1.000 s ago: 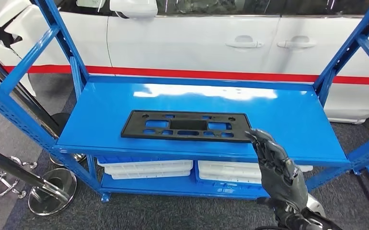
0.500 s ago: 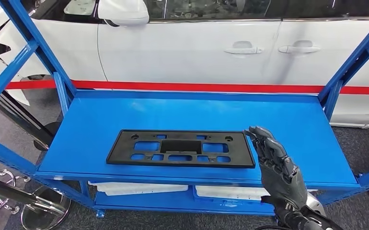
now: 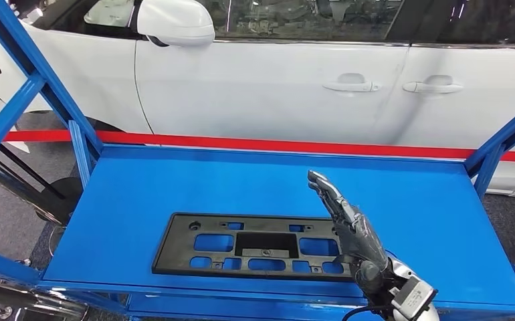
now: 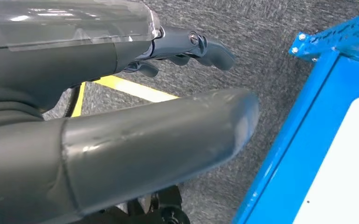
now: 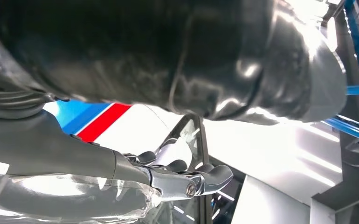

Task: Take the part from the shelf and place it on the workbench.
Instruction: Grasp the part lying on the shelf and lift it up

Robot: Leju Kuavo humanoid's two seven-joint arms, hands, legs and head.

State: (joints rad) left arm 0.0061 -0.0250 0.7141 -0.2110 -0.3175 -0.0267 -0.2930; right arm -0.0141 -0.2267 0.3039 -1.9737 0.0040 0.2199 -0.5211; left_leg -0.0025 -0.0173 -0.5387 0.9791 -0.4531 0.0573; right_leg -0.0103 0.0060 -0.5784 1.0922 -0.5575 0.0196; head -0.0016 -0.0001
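Nearest, right hand: the right hand [image 3: 354,231] reaches over the front edge of the shelf with its fingers stretched out and apart, holding nothing; it hangs above the right end of the part, and I cannot tell whether it touches it.
Left hand: in the left wrist view the left hand [image 4: 135,126] hangs low beside the blue frame, over grey carpet with a yellow floor line [image 4: 135,91]; its fingers are loosely extended and it has hold of nothing.
Part: the black plastic mounting plate [image 3: 251,245], flat and pierced with rectangular cut-outs, lies on the blue shelf [image 3: 174,187] near the front edge, long side parallel to that edge.
Step in hand: by my reading, the approach to the grasp; nothing is lifted yet.
Risk one: the plate is thin and lies flat on smooth painted steel, so fingers closing from above may slide it away instead of getting under an edge.
Risk two: a hold at one end only would leave the long plate hanging off-balance, so it may droop, twist or slip out on lifting.
Risk three: swinging it out, the far end could strike a blue upright [image 3: 81,150].
Farthest: a white car [image 3: 275,87] with a red tape strung in front of it stands behind the shelf.
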